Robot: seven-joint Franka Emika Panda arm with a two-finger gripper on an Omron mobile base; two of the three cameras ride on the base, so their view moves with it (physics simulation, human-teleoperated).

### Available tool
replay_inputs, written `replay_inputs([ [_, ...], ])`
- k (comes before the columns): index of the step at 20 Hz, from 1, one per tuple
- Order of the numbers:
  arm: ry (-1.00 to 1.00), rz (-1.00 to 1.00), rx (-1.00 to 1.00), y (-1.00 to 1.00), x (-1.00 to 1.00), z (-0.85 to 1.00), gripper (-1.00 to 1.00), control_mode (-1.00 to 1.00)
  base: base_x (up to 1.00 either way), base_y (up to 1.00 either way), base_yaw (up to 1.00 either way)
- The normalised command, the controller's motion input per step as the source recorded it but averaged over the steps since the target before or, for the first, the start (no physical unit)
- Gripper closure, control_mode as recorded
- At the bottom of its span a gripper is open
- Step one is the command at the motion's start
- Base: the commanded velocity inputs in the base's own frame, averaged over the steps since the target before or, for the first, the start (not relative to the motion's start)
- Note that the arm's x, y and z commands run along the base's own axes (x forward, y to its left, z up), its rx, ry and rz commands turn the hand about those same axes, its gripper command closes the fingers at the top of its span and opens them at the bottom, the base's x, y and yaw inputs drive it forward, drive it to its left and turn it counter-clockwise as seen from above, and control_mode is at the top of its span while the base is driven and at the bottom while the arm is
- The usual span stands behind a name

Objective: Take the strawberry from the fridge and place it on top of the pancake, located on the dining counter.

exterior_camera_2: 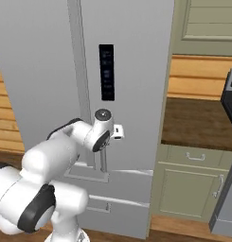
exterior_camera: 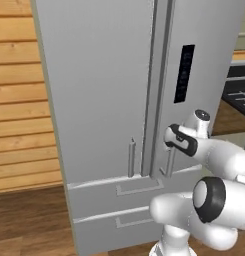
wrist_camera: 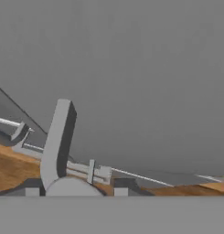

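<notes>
The light-grey fridge [exterior_camera: 104, 90] [exterior_camera_2: 136, 71] stands with both doors shut, so the strawberry is hidden. My gripper [exterior_camera: 168, 146] [wrist_camera: 77, 189] is at the upper end of the right door's vertical bar handle [exterior_camera: 170, 164] [exterior_camera_2: 104, 161] [wrist_camera: 58, 137]. In the hand view the handle stands between my two finger tips, which are still open. The pancake and the dining counter are out of view.
The left door's handle [exterior_camera: 131, 157] hangs just left of the door seam, above the two drawers [exterior_camera: 136, 187]. A wood-plank wall [exterior_camera: 19, 100] lies to the left. Green cabinets [exterior_camera_2: 198, 182] and a dark stove [exterior_camera_2: 231, 97] stand to the right.
</notes>
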Motion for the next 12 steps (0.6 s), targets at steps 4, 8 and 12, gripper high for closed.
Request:
replay_inputs([
  [4,0.02,0.00,0.00,-1.00,-0.95,-0.23,1.00,-1.00,0.00,0.00,0.00],
  [8,-0.02,0.00,0.00,-1.00,-1.00,-0.26,1.00,-1.00,0.00,0.00,0.00],
  [12,-0.01,0.00,0.05,-1.00,-0.84,-0.01,1.00,-1.00,0.00,0.00,0.00],
])
